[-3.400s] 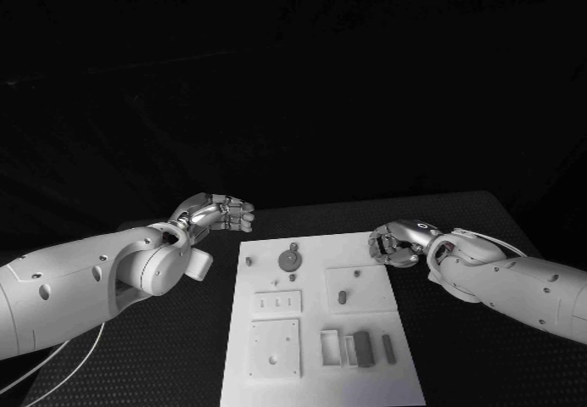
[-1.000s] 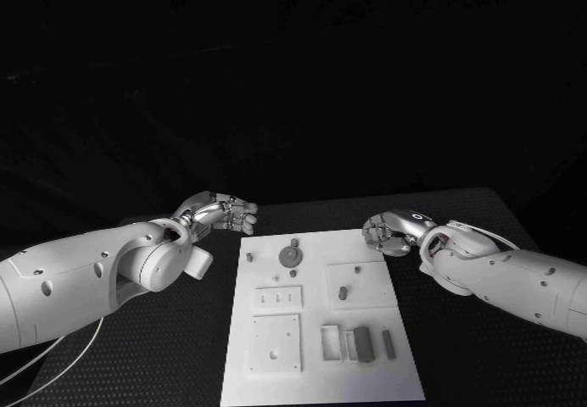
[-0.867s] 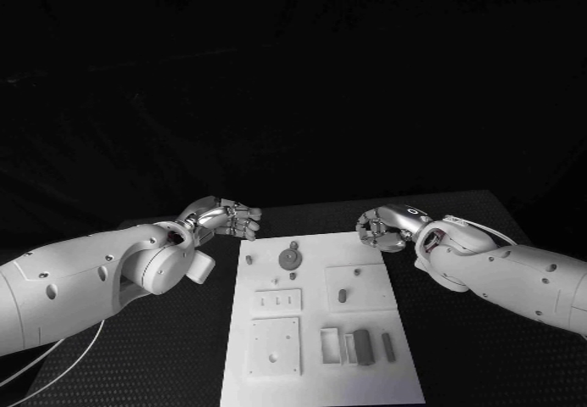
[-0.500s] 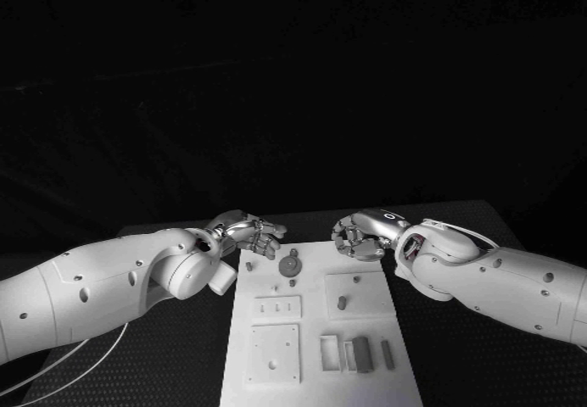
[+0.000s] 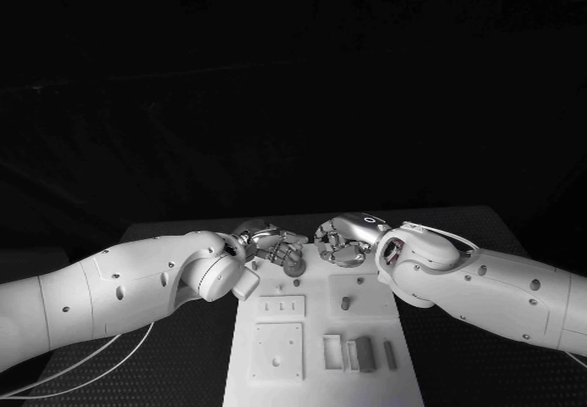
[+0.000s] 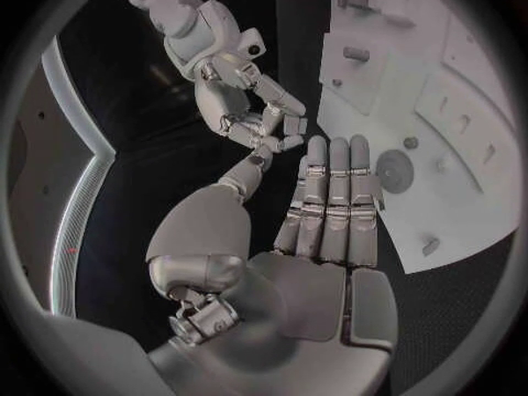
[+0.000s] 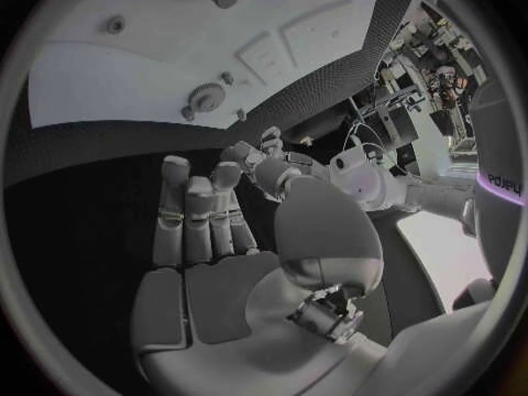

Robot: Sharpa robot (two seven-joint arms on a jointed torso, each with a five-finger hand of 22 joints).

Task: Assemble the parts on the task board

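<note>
The white task board (image 5: 321, 377) lies lengthwise on the black table. My left hand (image 5: 276, 246) and right hand (image 5: 343, 239) meet over its far end, fingertips close together. The left wrist view shows my left hand (image 6: 330, 202) with fingers straight and side by side, thumb out, holding nothing. My right hand (image 6: 247, 106) hangs just beyond that thumb with bent fingers. In the right wrist view my right hand's (image 7: 209, 238) palm is bare. A round grey disc (image 6: 392, 169) sits on the board under the left fingertips. A grey peg (image 5: 345, 302) stands mid-board, and grey bars (image 5: 363, 353) lie beside white trays nearer me.
Raised white square plates (image 5: 276, 349) sit on the board's left half. Black table (image 5: 477, 229) surrounds the board on both sides, and a white cable (image 5: 74, 373) trails below my left arm.
Both hands have swung inward from the board's far corners to meet over its far end. Their fingers have closed slightly. The head view has shifted as well.
</note>
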